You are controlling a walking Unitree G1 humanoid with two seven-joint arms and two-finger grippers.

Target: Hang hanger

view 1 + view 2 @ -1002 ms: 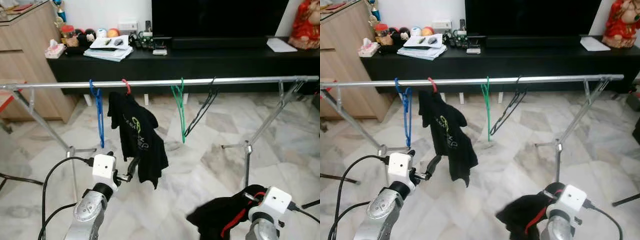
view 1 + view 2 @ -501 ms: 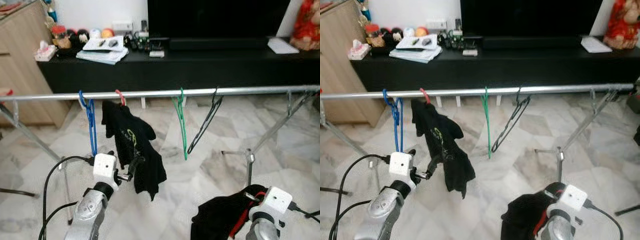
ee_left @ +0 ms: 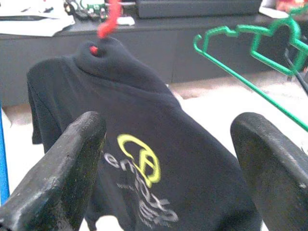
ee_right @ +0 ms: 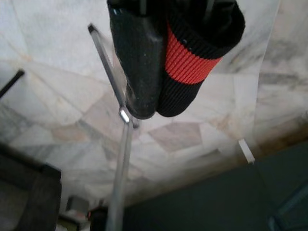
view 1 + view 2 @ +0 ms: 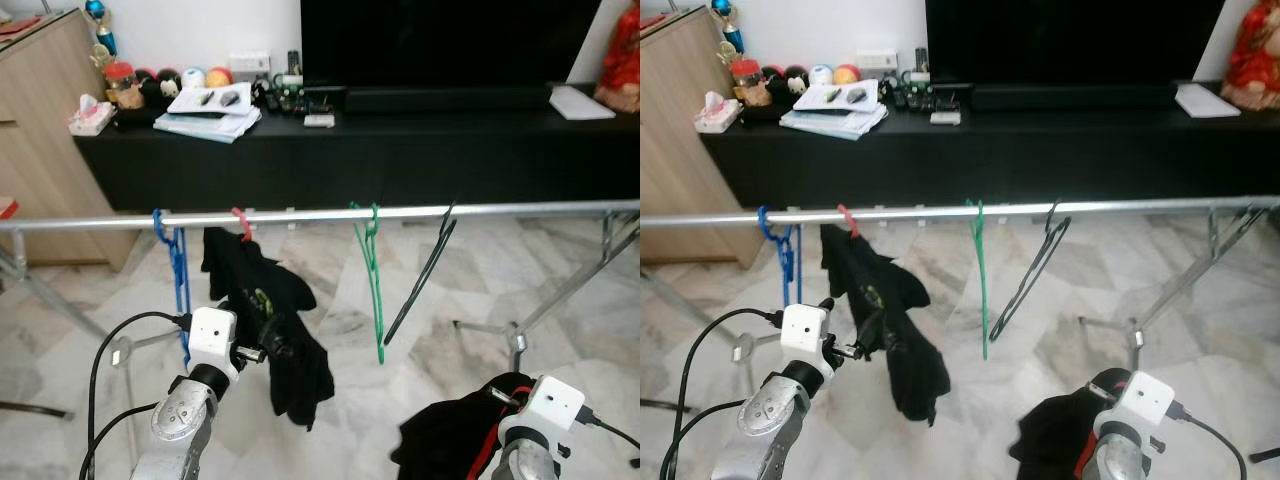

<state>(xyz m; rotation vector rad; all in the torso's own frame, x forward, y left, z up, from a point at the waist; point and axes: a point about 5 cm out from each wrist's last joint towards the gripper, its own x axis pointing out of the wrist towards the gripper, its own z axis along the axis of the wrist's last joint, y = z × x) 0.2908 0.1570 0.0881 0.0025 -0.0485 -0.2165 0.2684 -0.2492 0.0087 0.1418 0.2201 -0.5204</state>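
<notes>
Grippers are seen low in front of a long silver rail [image 5: 330, 214] that runs crosswise before the robot, with a black TV bench [image 5: 420, 140] behind it. On the rail hang a blue hanger [image 5: 180, 270], a red hanger [image 5: 241, 222] carrying a black T-shirt [image 5: 285, 340], a green hanger [image 5: 373, 280] and a black hanger [image 5: 425, 275].

The right gripper [image 4: 159, 103] is held low on the robot's right, its fingers [image 4: 139, 62] clamped on a dark garment with a red-striped band [image 4: 185, 53]. From there the rail lies up and ahead, so a raise is judged necessary, the right arm being the one loaded.

The left gripper [image 3: 168, 154] is spread wide, its fingers [image 3: 62, 163] apart and empty, pointed at the hung T-shirt just ahead.
</notes>
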